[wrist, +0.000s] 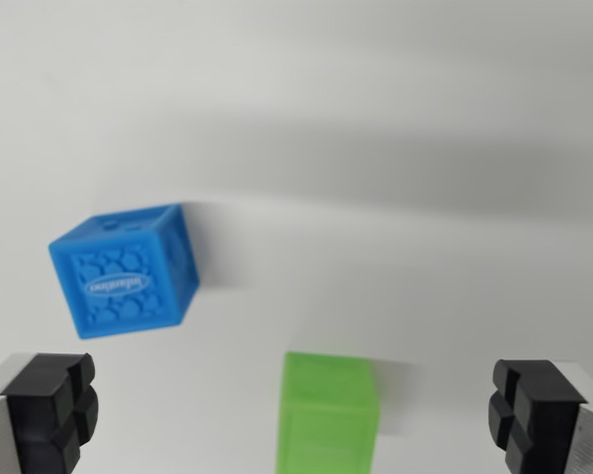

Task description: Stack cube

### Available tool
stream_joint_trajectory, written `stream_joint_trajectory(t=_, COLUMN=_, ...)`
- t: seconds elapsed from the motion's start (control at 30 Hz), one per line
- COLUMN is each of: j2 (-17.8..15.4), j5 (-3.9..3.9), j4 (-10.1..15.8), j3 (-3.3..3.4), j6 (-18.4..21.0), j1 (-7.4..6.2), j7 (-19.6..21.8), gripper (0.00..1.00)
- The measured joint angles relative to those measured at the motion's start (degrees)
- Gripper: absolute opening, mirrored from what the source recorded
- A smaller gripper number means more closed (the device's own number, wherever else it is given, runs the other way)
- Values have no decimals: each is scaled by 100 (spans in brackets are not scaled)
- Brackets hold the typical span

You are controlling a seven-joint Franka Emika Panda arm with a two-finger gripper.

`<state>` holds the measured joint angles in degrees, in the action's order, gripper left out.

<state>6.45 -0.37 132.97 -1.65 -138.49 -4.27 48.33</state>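
A blue cube with a raised pattern and a white logo on its face rests on the white surface at the wrist view's left. A translucent green cube sits lower, near the bottom middle, cut off by the frame edge. My gripper is open, with one black fingertip at the bottom left and the other at the bottom right. The green cube lies between the fingertips, nearer the right one, touching neither. The blue cube is beyond the left fingertip, outside the jaws.
The cubes stand on a plain white surface crossed by a soft grey shadow band. Nothing else shows in view.
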Motion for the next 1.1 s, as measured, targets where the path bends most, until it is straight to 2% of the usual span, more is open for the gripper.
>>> stream_joint_trajectory(t=0.53, j2=183, j5=-42, j4=471, j3=-203, j6=-690, j1=-341, j7=56, gripper=100)
stream_joint_trajectory(t=0.73, j2=323, j5=-87, j4=622, j3=-284, j6=-995, j1=-507, j7=111, gripper=100)
stream_joint_trajectory(t=0.97, j2=503, j5=-144, j4=741, j3=-348, j6=-1306, j1=-703, j7=192, gripper=100)
stream_joint_trajectory(t=1.1, j2=717, j5=-183, j4=743, j3=-333, j6=-1526, j1=-730, j7=220, gripper=100)
